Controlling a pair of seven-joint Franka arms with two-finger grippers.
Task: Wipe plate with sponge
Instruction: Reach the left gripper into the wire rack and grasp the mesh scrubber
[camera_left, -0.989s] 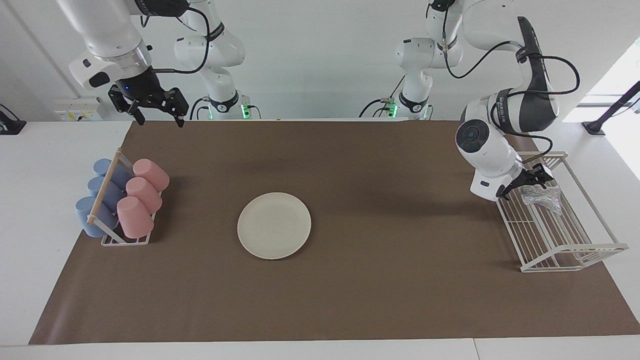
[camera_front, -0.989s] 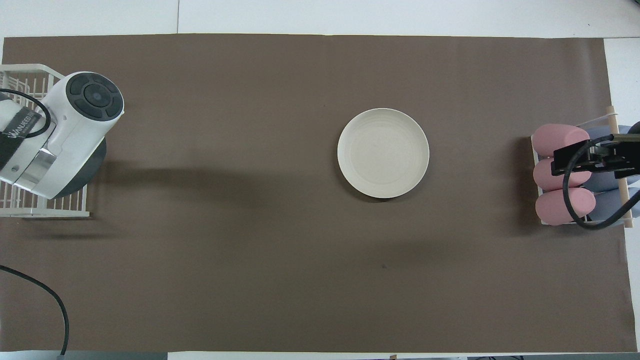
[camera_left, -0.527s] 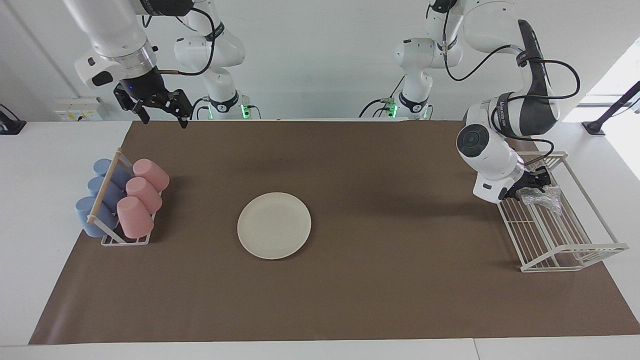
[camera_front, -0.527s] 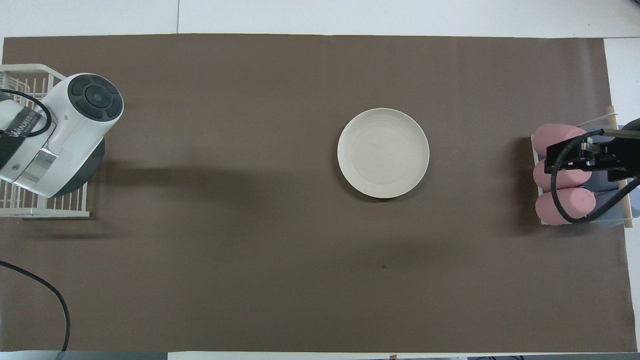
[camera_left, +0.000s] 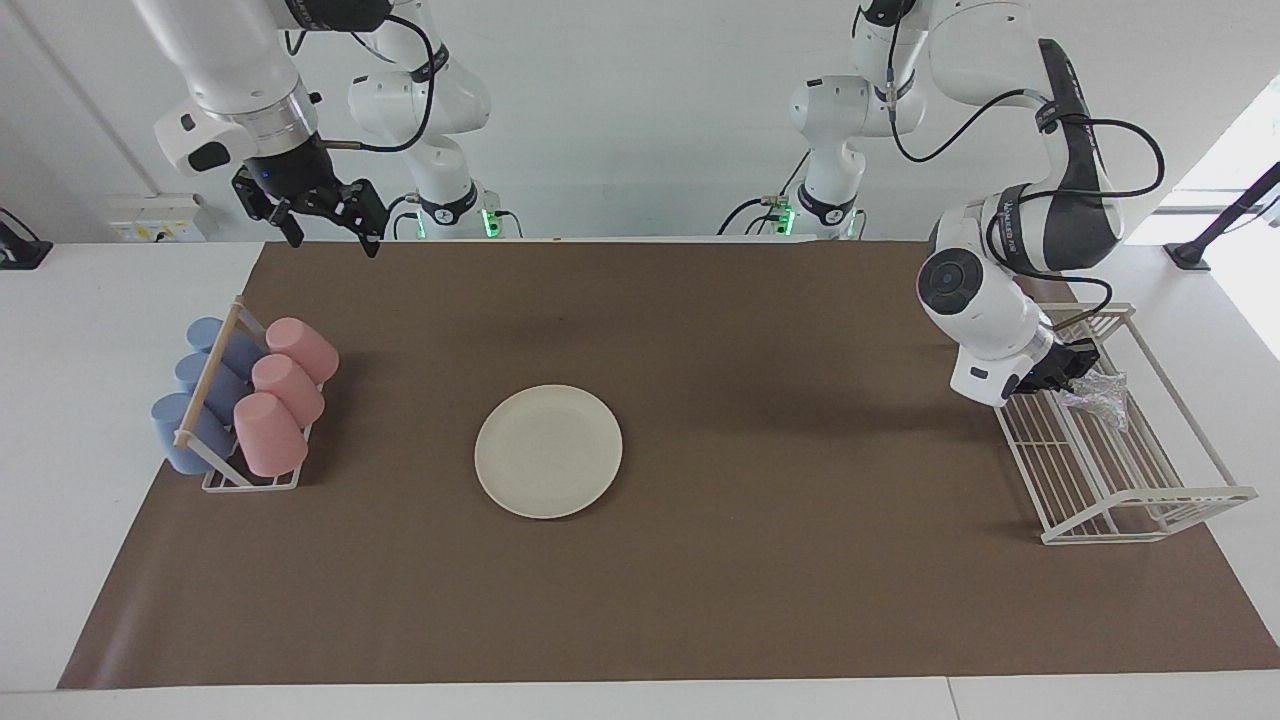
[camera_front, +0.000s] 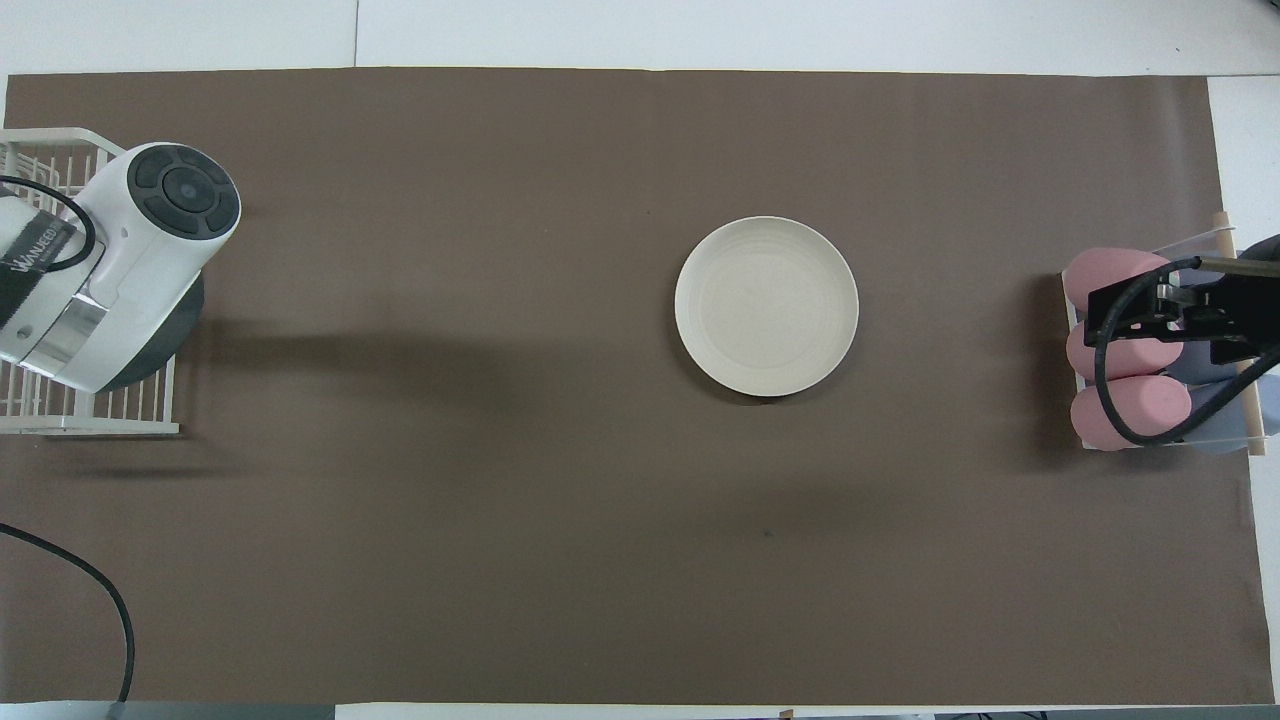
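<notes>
The cream-white plate (camera_left: 548, 451) lies flat on the brown mat near the table's middle; it also shows in the overhead view (camera_front: 766, 306). The silvery, wrinkly sponge (camera_left: 1097, 393) lies in the white wire rack (camera_left: 1135, 478) at the left arm's end of the table. My left gripper (camera_left: 1068, 370) is low in that rack, right at the sponge's edge. The arm's wrist (camera_front: 150, 250) hides the sponge in the overhead view. My right gripper (camera_left: 328, 236) is open and empty, held high over the mat's edge by the cup rack.
A cup rack (camera_left: 207, 375) with pink cups (camera_left: 285, 385) and blue cups (camera_left: 195, 400) lying on their sides stands at the right arm's end. The brown mat (camera_left: 760, 560) covers most of the table. The wire rack's corner shows in the overhead view (camera_front: 60, 425).
My left gripper has moved deeper into the wire rack, up against the sponge. My right gripper has barely moved. The plate has not moved.
</notes>
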